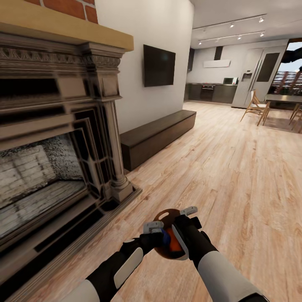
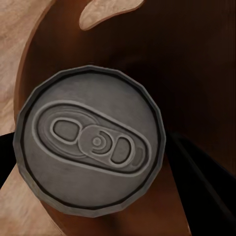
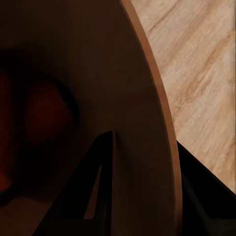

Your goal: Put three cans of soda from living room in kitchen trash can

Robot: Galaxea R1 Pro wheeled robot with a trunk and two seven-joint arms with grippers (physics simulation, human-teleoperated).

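Head camera looks forward and down across the wood floor (image 1: 235, 176) toward the distant kitchen (image 1: 209, 90). Both wrist cameras sit very close over the brown bin (image 1: 163, 216), which all 3 views share.

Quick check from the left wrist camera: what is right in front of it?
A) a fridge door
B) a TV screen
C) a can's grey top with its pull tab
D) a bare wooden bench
C: the left wrist view shows the can, grey lid and pull tab facing the camera, with the brown bin behind it.
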